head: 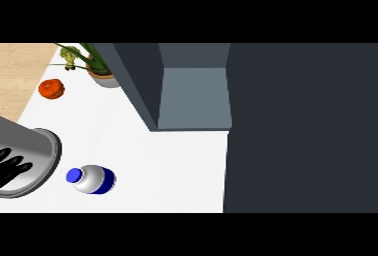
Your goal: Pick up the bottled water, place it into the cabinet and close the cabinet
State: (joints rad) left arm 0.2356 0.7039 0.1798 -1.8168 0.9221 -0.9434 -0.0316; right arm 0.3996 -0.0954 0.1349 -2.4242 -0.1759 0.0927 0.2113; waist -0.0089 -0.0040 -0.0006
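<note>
Water bottle [91,179] first: it stands upright on the white bench [170,170], near the bench's left edge, seen from above with its blue cap and blue band. Nothing is touching it. It has not been picked up yet.

The left robot hand [11,165] is seen at the left edge, beside the bottle but apart from it. Its black fingers are spread and fairly straight, and nothing is held in them. A grey forearm [33,160] is seen behind it. The right robot hand is not seen at all.

The cabinet [193,95] is open at the back of the bench, and its inside looks bare. A big dark panel at the right may be its door, but that cannot be told for sure.

A potted plant [94,65] and an orange fruit [51,89] are found at the back left corner.

So the task is judged to be at its start. The grasp, the placing and the closing are all left to do.
</note>
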